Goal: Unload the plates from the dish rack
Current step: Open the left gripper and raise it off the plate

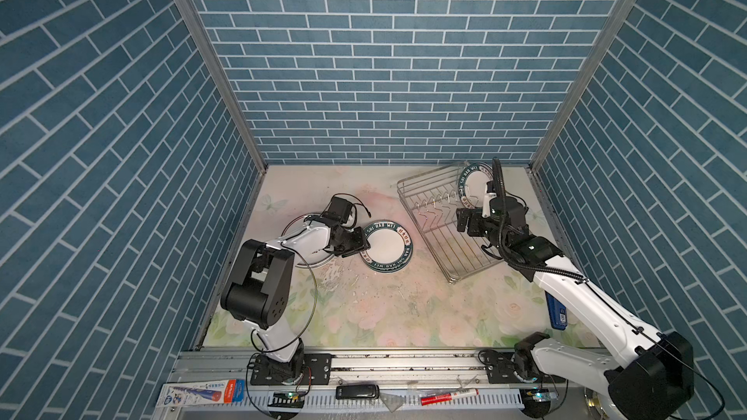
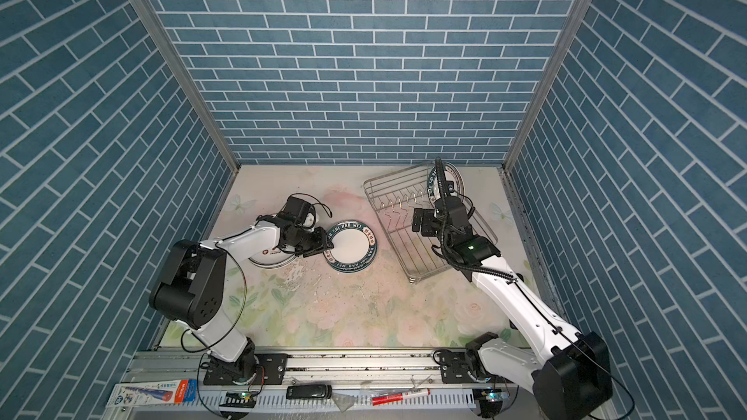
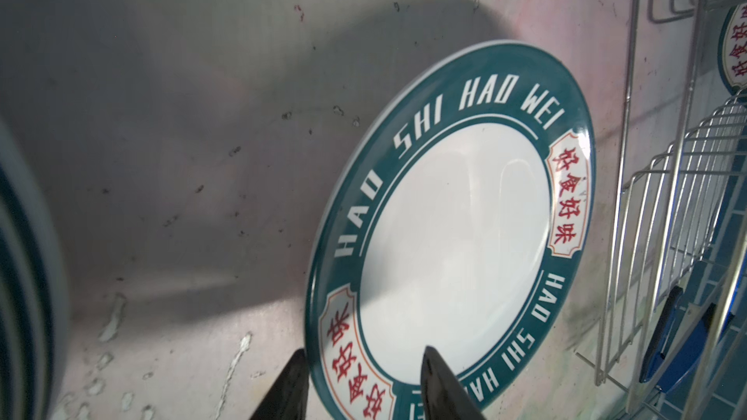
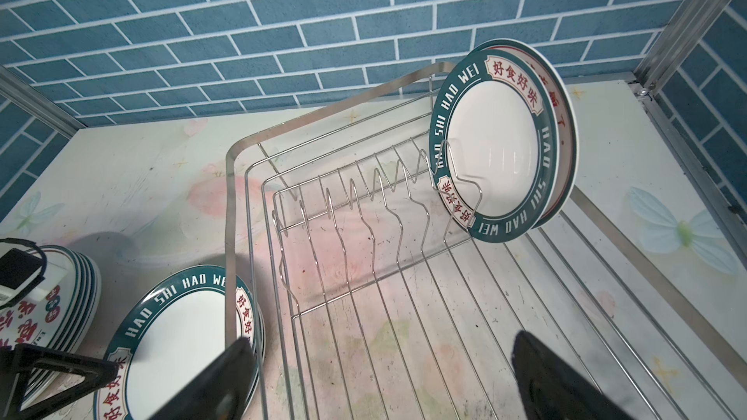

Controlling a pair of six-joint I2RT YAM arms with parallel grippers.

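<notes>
The left gripper [image 3: 364, 351] sits low at the table [image 1: 364, 309]. Its jaws are parted around the near rim of a green plate [image 3: 456, 236]. One finger [image 3: 297, 385] is just outside the edge and the other is over the white centre, and no clamp on the rim shows. That plate tops a short stack [image 1: 386, 246] lying flat, left of the rack [image 1: 404, 195]. A second stack [image 4: 68, 296], with red characters, lies just beside it under the left arm. The right gripper [image 4: 396, 381] hovers over the rack's bare wire floor, jaws wide apart and empty. Two plates stand upright in the slots at the rack's far end: a front plate [image 4: 497, 143] with a green rim and, close behind it, a white plate [image 4: 568, 127] with red characters.
</notes>
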